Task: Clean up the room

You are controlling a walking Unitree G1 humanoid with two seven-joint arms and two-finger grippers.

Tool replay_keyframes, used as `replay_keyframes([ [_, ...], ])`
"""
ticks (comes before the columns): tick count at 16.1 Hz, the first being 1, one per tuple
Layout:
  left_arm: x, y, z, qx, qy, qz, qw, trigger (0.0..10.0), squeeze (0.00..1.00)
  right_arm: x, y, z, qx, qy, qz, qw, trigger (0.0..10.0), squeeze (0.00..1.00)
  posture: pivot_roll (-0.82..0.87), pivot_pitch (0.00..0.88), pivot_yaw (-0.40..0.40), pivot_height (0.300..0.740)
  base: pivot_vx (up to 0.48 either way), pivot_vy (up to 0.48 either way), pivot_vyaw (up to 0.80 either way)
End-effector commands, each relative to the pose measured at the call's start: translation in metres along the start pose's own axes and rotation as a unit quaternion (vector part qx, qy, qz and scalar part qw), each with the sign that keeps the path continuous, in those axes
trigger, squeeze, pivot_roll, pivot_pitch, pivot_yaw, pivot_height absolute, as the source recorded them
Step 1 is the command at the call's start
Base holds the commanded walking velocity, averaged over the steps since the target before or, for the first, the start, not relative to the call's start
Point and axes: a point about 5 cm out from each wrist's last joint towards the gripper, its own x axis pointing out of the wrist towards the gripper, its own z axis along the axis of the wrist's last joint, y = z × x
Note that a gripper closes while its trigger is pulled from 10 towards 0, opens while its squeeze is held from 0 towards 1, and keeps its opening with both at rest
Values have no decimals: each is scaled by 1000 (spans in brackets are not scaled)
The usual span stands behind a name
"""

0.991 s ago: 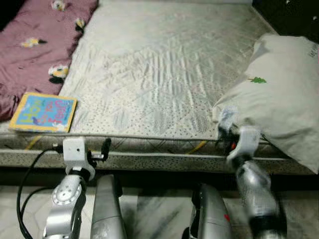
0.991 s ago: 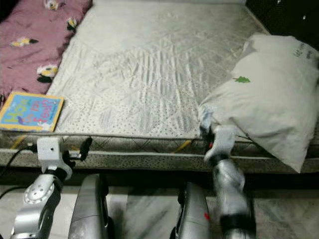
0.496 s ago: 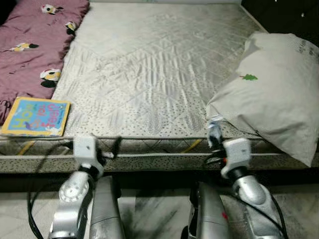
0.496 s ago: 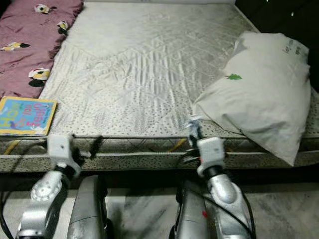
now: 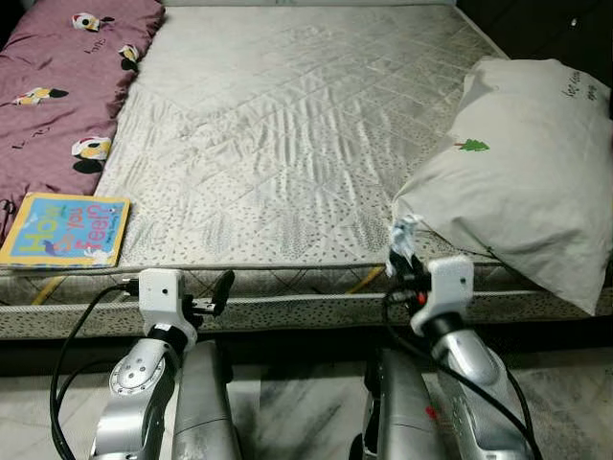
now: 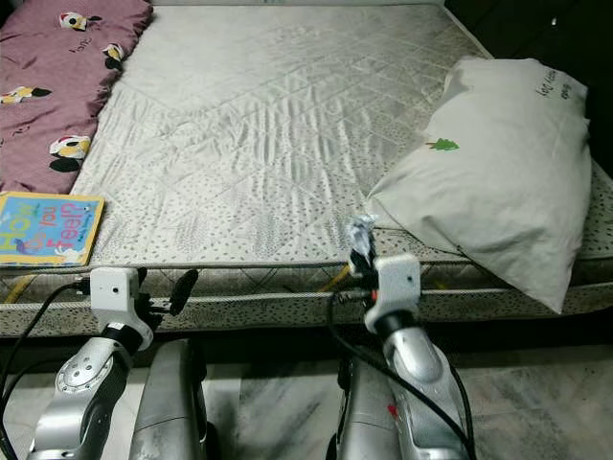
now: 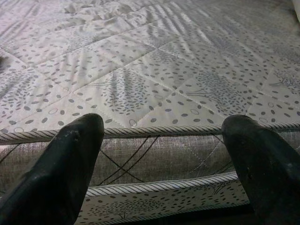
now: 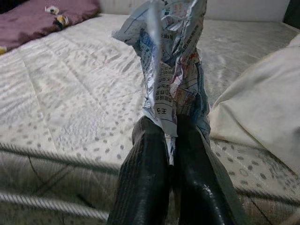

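Observation:
My right gripper (image 5: 400, 255) is shut on a crumpled piece of printed paper (image 8: 171, 61), held at the front edge of the mattress (image 5: 287, 125) just left of the white pillow (image 5: 517, 182). The paper (image 6: 361, 233) sticks up from between the fingertips. My left gripper (image 7: 164, 154) is open and holds nothing, level with the mattress's piped front edge; it sits low at the left (image 5: 218, 292). A colourful children's book (image 5: 65, 230) lies on the bed's front left corner.
A maroon blanket (image 5: 57, 86) with cartoon prints covers the bed's left side. The pillow lies against the dark right wall (image 5: 556, 29). Pale marble floor (image 5: 297, 412) runs below the bed front, by my legs.
The right arm has shifted slightly left at the pillow's corner with the paper in its fingers. The camera view has shifted slightly. The left arm has hardly moved.

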Motion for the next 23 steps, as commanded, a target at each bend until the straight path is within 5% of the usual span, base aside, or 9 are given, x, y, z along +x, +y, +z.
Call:
replay_keyframes([
  [1,2,3,8,7,-11,3,1000,10000,0,2,-3,9,1,-11,-5,1000,10000,0,-32,54,-10,568,0,0,0],
  [10,2,6,10,19,-16,23,999,10000,0,4,-12,9,12,0,-36,999,10000,0,-24,58,-8,652,0,0,0],
  [16,4,6,10,25,-15,32,999,10000,0,8,-6,14,-7,-14,-24,1000,10000,0,-19,53,-14,666,0,0,0],
  [23,8,6,12,31,-17,24,999,10000,0,10,-15,11,-29,-2,-45,999,10000,0,-21,55,-19,740,0,0,0],
])
